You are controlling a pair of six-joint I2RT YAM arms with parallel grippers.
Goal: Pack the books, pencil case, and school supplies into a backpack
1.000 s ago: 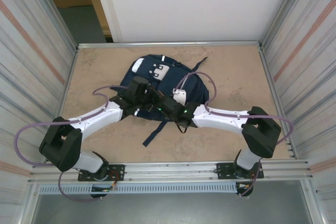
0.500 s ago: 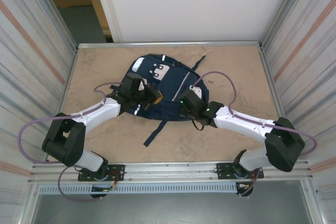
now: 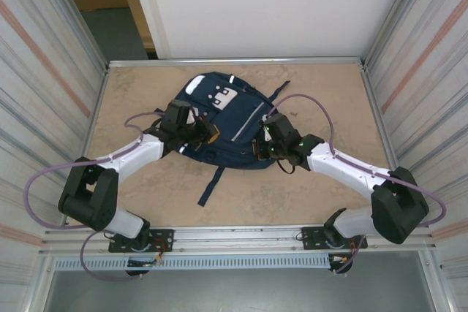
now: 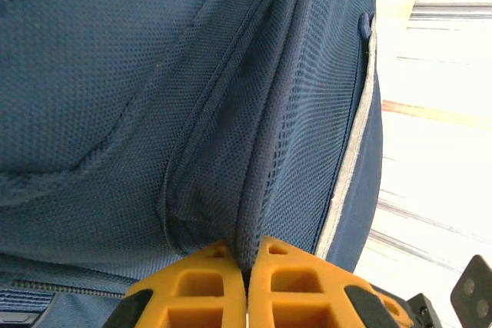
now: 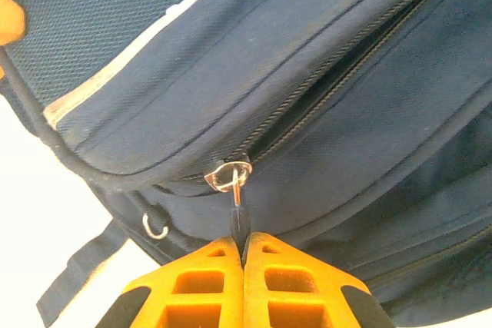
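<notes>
left pincer [image 4: 246, 259] clamped on a backpack [image 3: 227, 118] fold, right pincer [image 5: 244, 250] pinched tight on the zipper pull [image 5: 237, 203]. pull's tip buried between its pads, bag's inside hidden.

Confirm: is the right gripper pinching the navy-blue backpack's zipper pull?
Yes, the right gripper is shut on the dark pull tab under the silver slider of the navy-blue fabric backpack.

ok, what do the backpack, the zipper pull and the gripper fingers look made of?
Backpack: woven synthetic fabric, matte navy; a fine mesh-like weave shows. Probably nylon or polyester.
Zipper pull: metal, shiny silver; its ring glints.
Right gripper fingers: orange matte plastic with moulded or printed cut-outs; which, unclear.
</notes>
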